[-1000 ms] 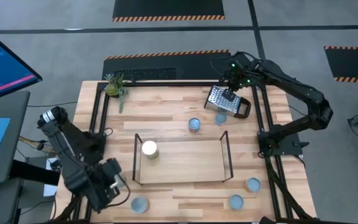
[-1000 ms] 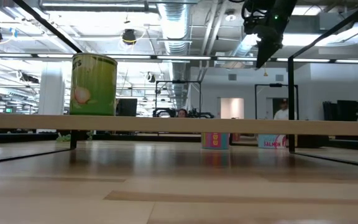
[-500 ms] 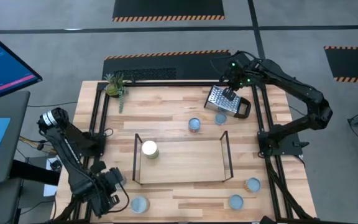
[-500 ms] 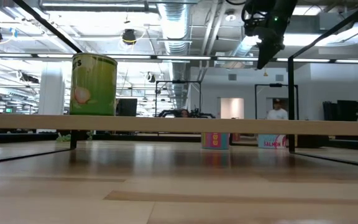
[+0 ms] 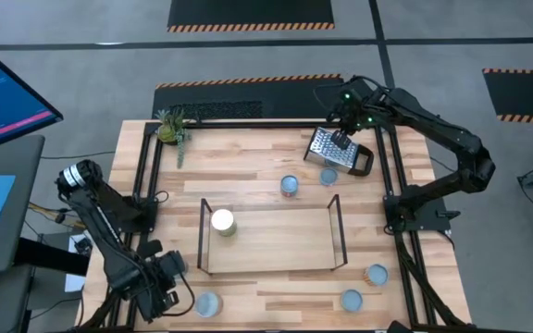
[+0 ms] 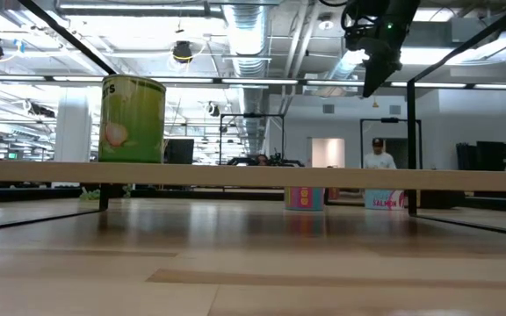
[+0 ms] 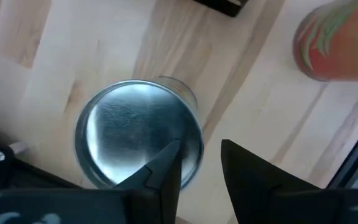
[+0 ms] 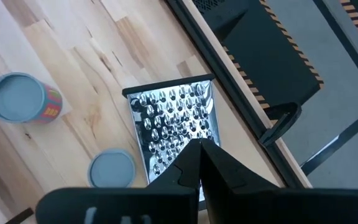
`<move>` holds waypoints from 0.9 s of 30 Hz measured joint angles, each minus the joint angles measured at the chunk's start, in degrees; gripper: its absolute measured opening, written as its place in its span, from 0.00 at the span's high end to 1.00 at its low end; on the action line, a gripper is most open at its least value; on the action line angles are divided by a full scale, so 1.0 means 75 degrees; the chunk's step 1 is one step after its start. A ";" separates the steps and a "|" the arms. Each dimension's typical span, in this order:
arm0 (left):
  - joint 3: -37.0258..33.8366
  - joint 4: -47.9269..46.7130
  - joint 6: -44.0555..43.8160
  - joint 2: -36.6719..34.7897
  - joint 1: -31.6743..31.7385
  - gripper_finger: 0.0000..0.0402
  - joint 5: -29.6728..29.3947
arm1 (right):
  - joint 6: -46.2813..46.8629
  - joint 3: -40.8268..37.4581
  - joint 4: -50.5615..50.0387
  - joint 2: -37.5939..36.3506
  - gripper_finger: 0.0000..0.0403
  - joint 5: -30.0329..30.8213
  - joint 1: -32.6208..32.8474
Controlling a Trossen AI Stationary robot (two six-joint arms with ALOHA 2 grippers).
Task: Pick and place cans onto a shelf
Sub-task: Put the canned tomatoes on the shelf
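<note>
My left gripper (image 5: 165,283) is open at the table's near left corner, just left of a silver-topped can (image 5: 207,303). In the left wrist view (image 7: 199,158) one fingertip shows in front of this can's top (image 7: 135,140) and the other past its rim. A green-yellow labelled can (image 5: 222,222) stands on the wire shelf's wooden base (image 5: 276,245) at its left end. My right gripper (image 5: 340,139) is shut and hovers high over the metal grater (image 8: 176,124) at the far right. Two cans (image 5: 289,186) (image 5: 328,176) stand behind the shelf, and two more (image 5: 351,300) (image 5: 376,274) stand near right.
A small potted plant (image 5: 172,128) stands at the far left corner. The black table frame (image 5: 146,166) runs along the table's edges. In the low view the green can (image 6: 133,118) stands on the shelf board, and a person (image 6: 378,156) walks far behind.
My left gripper has gone a little toward the table's near edge, closer to the silver-topped can at the near left. My right arm has kept still over the grater.
</note>
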 joint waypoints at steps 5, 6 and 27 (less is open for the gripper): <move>-0.0110 -0.0039 -0.0350 0.0002 0.0027 0.73 -0.0027 | -0.0004 -0.0001 -0.0003 0.0000 0.92 0.0000 0.0000; -0.0097 -0.0100 -0.0428 0.0011 0.0029 0.74 -0.0028 | -0.0003 -0.0003 -0.0003 0.0000 0.92 0.0000 0.0000; 0.2281 -0.3376 -0.0474 -0.0027 0.0283 1.00 -0.0677 | -0.0064 -0.0003 0.0000 0.0000 0.92 0.0000 0.0000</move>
